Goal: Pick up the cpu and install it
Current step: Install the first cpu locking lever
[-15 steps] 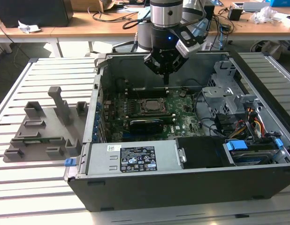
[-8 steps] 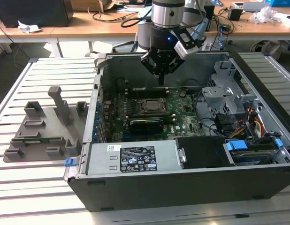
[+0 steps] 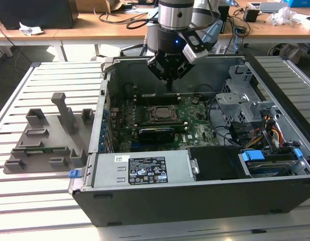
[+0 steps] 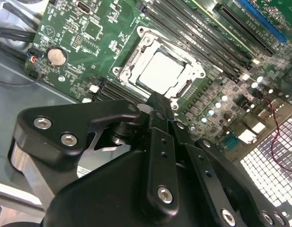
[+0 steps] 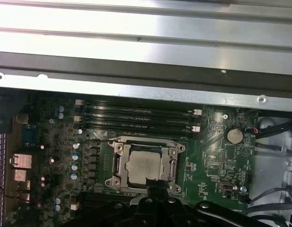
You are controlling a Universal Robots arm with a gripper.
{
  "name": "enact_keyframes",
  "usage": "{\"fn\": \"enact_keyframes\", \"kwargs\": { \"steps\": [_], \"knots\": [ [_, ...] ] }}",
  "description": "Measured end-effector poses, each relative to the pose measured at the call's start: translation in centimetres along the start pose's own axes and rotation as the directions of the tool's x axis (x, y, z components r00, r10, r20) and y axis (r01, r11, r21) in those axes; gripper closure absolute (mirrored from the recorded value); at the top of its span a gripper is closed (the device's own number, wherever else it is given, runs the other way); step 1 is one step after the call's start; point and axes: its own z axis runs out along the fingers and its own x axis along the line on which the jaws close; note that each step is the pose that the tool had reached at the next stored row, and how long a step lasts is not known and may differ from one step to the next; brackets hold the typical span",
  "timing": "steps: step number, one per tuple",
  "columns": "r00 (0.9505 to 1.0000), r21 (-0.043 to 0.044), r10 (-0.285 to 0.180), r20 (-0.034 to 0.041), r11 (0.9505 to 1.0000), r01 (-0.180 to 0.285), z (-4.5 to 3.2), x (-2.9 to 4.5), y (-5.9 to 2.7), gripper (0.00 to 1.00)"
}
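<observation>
Your black jaws (image 3: 169,75) hang pressed together and empty above the open computer case. Below them, the square silver-topped cpu (image 5: 145,164) already lies seated in its metal socket frame (image 5: 172,161) on the green motherboard (image 5: 217,156). Placement looks done; judge seating before anything else.

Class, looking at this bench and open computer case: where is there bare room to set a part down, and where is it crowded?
Free: the slatted table around the grey tray, and the slats beyond the case's other side. Crowded: the motherboard around the cpu, under the gripper.
</observation>
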Motion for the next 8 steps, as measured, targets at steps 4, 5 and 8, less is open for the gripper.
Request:
{"fn": "enact_keyframes", "kwargs": {
  "steps": [4,5,8],
  "knots": [
    [1.0000,-0.0019,0.000,0.0001,1.0000,0.000,0.01,0.46,0.03,0.89],
    [1.0000,-0.0021,0.000,0.0001,1.0000,0.000,0.01,0.63,0.05,0.89],
    [1.0000,-0.0020,0.000,0.0001,1.0000,0.000,0.04,1.84,0.14,0.89]
  ]
}}
